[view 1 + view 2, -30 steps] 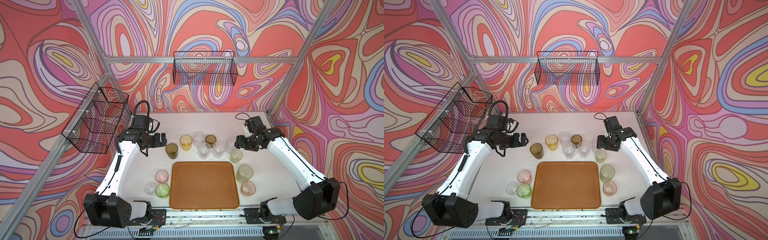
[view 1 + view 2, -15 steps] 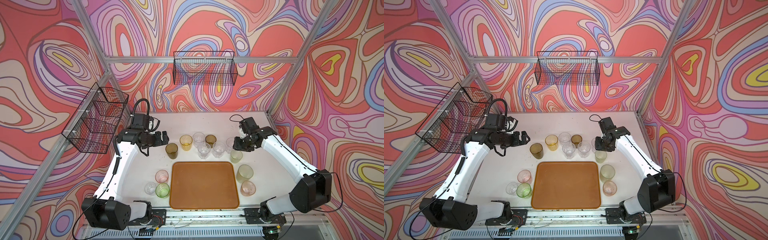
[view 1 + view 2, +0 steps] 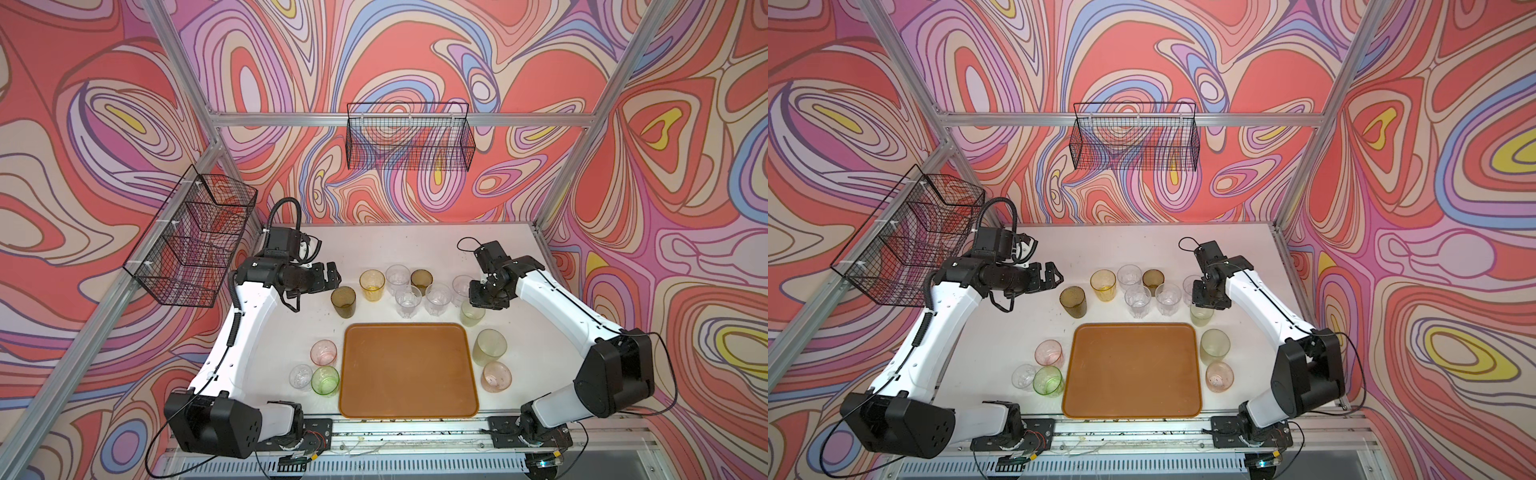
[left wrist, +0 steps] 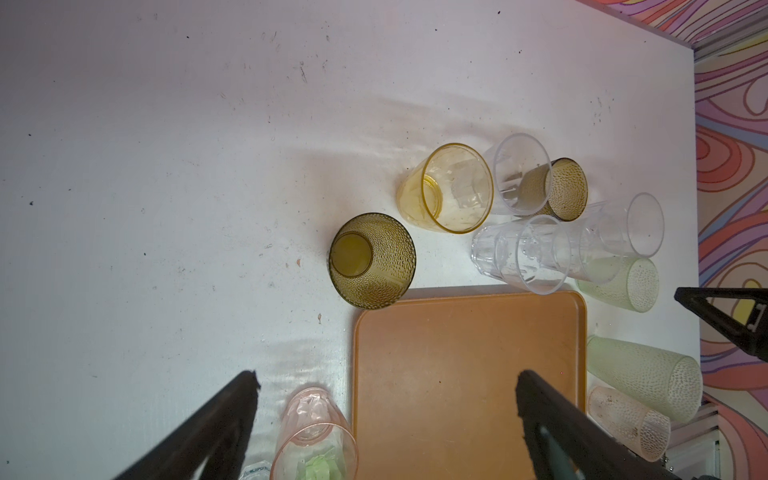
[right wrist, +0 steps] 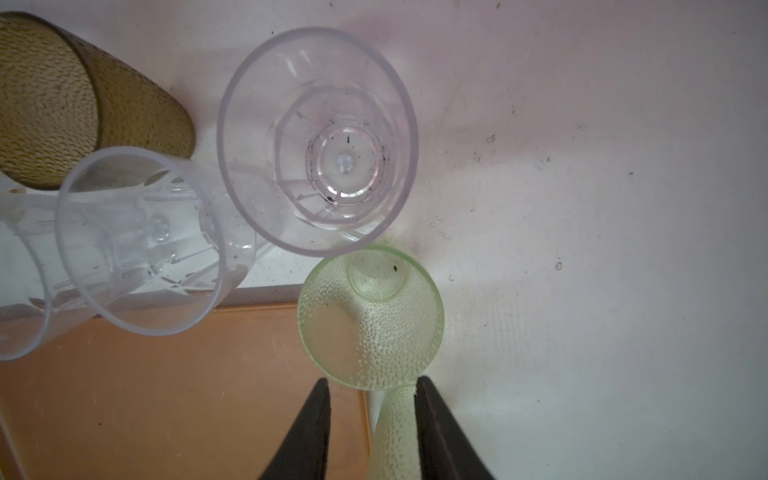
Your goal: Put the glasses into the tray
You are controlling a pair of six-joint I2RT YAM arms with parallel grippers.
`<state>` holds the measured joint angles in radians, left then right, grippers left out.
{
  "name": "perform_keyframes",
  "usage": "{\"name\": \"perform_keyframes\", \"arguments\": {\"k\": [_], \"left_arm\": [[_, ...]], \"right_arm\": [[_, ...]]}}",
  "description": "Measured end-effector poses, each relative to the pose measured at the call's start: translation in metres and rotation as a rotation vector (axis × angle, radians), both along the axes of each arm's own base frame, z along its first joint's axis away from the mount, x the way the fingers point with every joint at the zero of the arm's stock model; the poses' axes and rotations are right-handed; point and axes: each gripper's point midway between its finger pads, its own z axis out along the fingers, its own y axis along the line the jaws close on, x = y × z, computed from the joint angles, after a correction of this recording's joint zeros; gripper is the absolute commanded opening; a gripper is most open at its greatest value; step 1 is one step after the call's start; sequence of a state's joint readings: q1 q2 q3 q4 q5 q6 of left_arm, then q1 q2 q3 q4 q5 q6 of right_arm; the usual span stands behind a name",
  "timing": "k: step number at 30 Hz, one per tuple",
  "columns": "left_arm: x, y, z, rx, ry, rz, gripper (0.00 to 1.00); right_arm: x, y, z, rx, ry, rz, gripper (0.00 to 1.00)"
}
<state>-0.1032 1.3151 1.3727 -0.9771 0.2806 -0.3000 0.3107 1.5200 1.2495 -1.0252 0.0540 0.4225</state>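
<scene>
While the tray (image 3: 407, 370) holds no glasses (image 3: 371, 284), my left gripper (image 4: 385, 376) gapes; my right gripper (image 5: 370, 380), at its one o'clock, may grasp, I cannot tell.

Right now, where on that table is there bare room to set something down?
The tray is bare. So is the table behind the glasses, up to the back wall. Crowded: the glasses bunched along the tray's far edge, with smaller clusters at both its sides.

Speckled white desk (image 3: 374, 245) bearing one tray (image 3: 407, 370) and thirteen upright glasses (image 3: 372, 284).
The orange-brown tray lies flat; behind it stands a cluster of eight (image 3: 408, 300), left of it a trio (image 3: 324, 376), right of it a pair (image 3: 490, 349).
</scene>
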Motion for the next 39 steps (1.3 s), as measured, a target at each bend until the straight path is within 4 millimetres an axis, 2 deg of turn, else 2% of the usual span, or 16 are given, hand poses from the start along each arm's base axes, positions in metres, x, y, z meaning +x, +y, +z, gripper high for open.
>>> {"name": "perform_keyframes", "arguments": {"k": [14, 23, 31, 35, 39], "left_arm": [[0.002, -0.004, -0.008, -0.003, 0.028, -0.012, 0.99], [0.001, -0.004, -0.011, -0.003, 0.035, -0.013, 0.99], [0.001, -0.004, -0.011, -0.002, 0.036, -0.014, 0.99], [0.0, -0.004, -0.013, 0.0, 0.04, -0.017, 0.99], [0.0, -0.004, -0.014, 0.002, 0.042, -0.019, 0.99]], "right_arm": [[-0.005, -0.037, -0.023, -0.001, 0.053, -0.12, 0.36], [0.0, -0.033, -0.038, 0.067, 0.075, -0.12, 0.29], [0.003, -0.032, -0.05, 0.077, 0.089, -0.111, 0.17], [0.003, -0.031, -0.05, 0.076, 0.09, -0.1, 0.09], [0.002, -0.032, -0.05, 0.071, 0.091, -0.086, 0.06]]}}
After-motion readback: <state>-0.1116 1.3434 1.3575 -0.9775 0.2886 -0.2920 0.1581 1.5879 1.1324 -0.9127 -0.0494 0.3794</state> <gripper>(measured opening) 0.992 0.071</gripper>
